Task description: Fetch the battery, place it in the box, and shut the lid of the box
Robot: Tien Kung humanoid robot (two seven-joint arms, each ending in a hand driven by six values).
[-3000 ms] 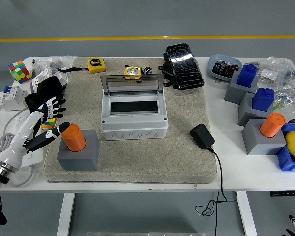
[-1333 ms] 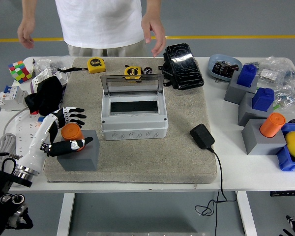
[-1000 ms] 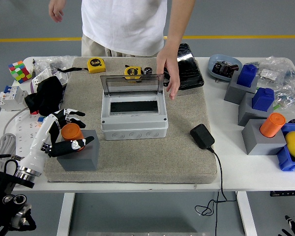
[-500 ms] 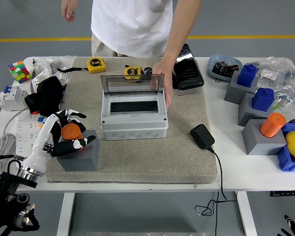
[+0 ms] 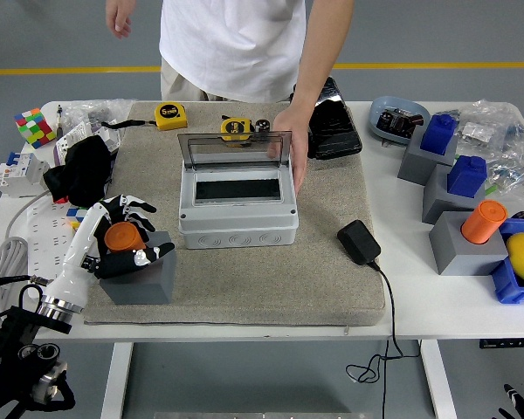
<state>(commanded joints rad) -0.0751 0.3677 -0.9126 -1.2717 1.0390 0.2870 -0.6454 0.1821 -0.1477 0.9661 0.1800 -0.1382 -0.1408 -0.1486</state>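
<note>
- My left hand [image 5: 113,249] curls around the orange battery [image 5: 122,237], seated in its grey holder [image 5: 140,278], at nine o'clock of the box [image 5: 237,205].
- Nothing placed; the lid [image 5: 234,150] stands open, a person's hand [image 5: 293,144] on it.

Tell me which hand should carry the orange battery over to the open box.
Left. The left hand already wraps the orange battery in its gray holder; the right hand is only partly in view.
</note>
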